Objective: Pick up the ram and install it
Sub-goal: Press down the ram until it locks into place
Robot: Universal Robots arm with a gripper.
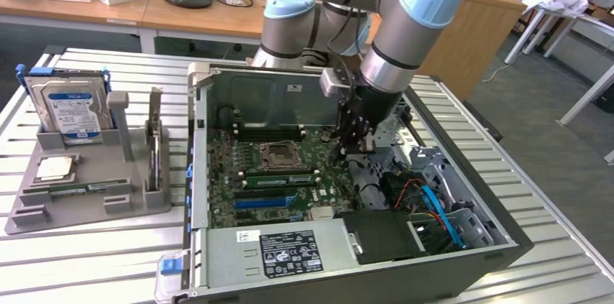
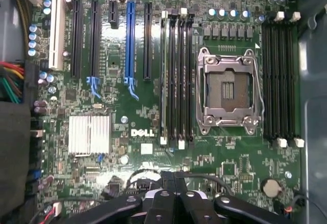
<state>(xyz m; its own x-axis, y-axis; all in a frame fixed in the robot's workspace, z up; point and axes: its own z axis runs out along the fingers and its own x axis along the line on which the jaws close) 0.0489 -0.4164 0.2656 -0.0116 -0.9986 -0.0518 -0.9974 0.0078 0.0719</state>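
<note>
One ram (image 1: 75, 189), a thin green stick, lies flat in the grey tray (image 1: 57, 218) on the exterior view's left. A second green stick (image 1: 278, 173) stands seated in a memory slot beside the empty processor socket (image 1: 278, 153). The wrist view shows that stick (image 2: 163, 75) in the outermost of the four black slots next to the socket (image 2: 227, 91). My gripper (image 1: 360, 147) hangs over the motherboard inside the open case, to the exterior view's right of the socket. Its black fingers (image 2: 174, 175) are shut together with nothing between them.
The tray also holds an upright hard drive (image 1: 69, 110), a square processor chip (image 1: 55, 167) and an upright card (image 1: 154, 153). Case walls (image 1: 451, 174), a power supply (image 1: 278, 250) and cables (image 1: 436, 207) surround the board. The case stands on a slatted metal table (image 1: 96, 268).
</note>
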